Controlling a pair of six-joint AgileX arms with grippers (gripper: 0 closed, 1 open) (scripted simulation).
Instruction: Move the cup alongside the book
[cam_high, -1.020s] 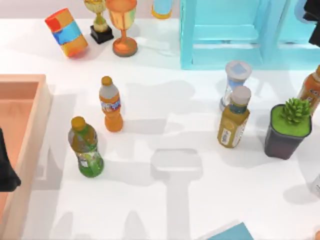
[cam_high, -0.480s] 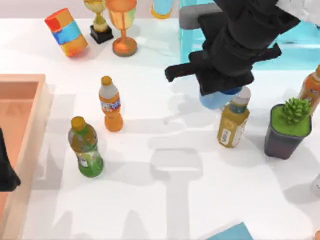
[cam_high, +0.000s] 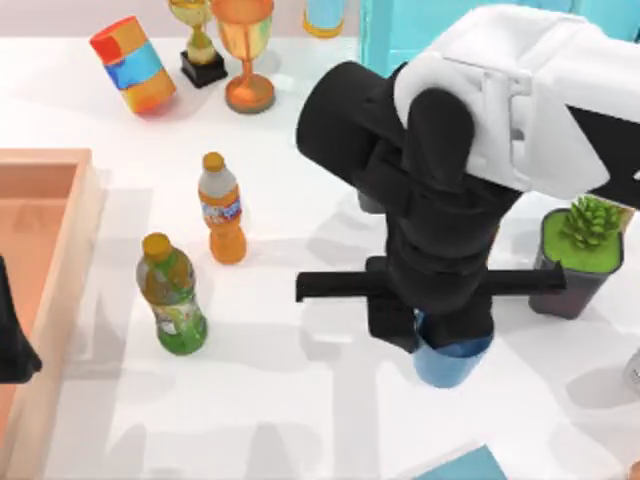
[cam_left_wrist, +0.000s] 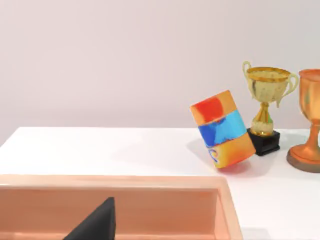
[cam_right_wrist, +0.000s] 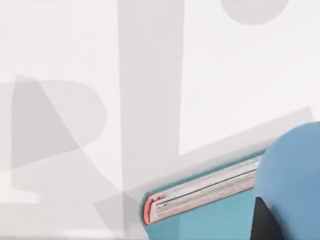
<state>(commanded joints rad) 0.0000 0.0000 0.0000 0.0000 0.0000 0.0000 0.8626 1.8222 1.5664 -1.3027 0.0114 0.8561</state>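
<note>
The blue cup hangs under my right gripper, which is shut on it above the table's front middle. The black wrist and white forearm reach in from the back right and hide the cup's upper part. A teal corner of the book lies at the front edge, just in front of the cup. In the right wrist view the cup is close beside the book, whose page edges and red spine end show. My left arm is parked at the far left over the tray.
A wooden tray runs along the left edge. An orange bottle and a green bottle stand left of centre. A potted plant is at the right. Trophies, a colourful can and a turquoise shelf line the back.
My right arm came in from the back right, passed over the bottles there, then swung toward the front edge carrying the blue cup. The left arm has stayed still.
</note>
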